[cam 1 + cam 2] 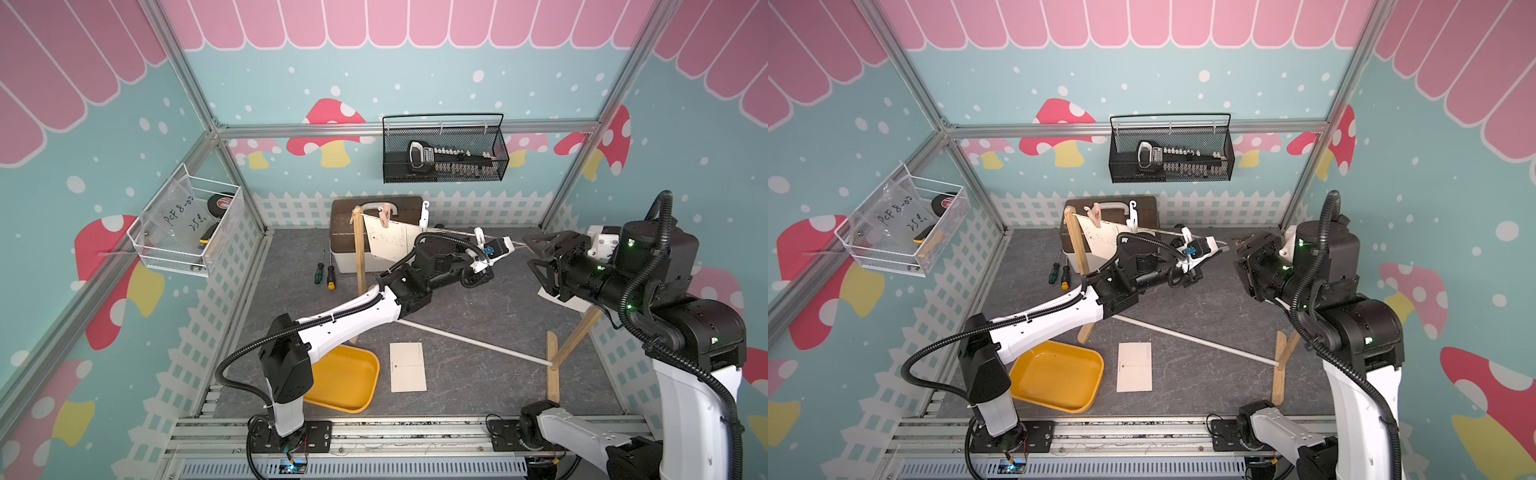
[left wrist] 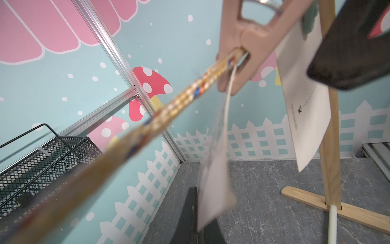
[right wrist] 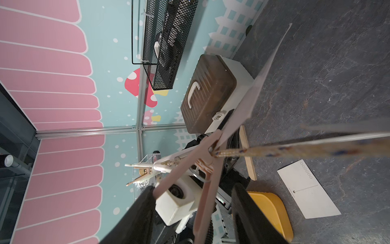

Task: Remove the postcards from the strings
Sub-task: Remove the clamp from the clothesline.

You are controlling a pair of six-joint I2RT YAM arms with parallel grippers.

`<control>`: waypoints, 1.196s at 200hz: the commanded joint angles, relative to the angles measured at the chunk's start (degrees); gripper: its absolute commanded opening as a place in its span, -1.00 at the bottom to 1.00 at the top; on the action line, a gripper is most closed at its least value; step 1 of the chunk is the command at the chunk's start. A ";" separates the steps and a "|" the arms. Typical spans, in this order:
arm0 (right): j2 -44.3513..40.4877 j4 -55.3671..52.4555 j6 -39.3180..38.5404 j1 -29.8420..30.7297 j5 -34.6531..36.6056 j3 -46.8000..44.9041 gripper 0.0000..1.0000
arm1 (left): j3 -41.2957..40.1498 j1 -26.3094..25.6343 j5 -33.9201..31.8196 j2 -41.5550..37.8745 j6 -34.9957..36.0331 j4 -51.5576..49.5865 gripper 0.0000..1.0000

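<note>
1. Top views.
   - Twine runs between two wooden posts above the counter.
   - Loose postcard lies flat beside the yellow tray.
   - Rear postcard hangs by the rear post.
   - Third postcard shows partly under the right arm.
   - Left fingers are pressed together at the twine. Cannot tell whether they pinch it.
   - Right fingers sit just beside them.
2. Left wrist.
   - Twine leads to a pink peg.
   - Pegged postcard hangs from it edge-on, blurred.
   - This arm's own fingers show at the bottom centre.
3. Right wrist.
   - Right fingers are spread astride the pink peg's handles. One seems to touch a handle, the other stands clear.
   - Pegged postcard juts away beyond the peg.
4. Handling, as judged.
   - Cards are light, thin, fairly stiff and easily creased. Each hangs by its top edge only.
   - Squeeze the peg handles to free a card.
   - Take a card across both faces at a free lower corner.
   - The twine gives, so steadying it should help.
</note>
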 commanded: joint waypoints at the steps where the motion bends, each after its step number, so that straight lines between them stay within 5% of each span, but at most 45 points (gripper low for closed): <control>1: 0.23 1.16 1.74 -0.19 0.89 0.01 0.12 | 0.87 0.58 -1.13 0.96 1.93 2.32 -1.00; 76: 1.02 2.34 3.03 -0.22 2.28 -0.20 0.05 | 1.14 0.67 -2.45 1.05 2.68 3.50 -0.98; 154: 1.50 2.98 1.90 -0.23 0.73 0.02 -0.50 | 1.14 1.08 -2.43 1.66 2.69 3.77 -0.98; 239: 0.86 2.74 0.47 -0.24 -2.21 -0.37 -0.78 | 0.70 1.19 -1.17 1.93 2.04 3.02 -1.00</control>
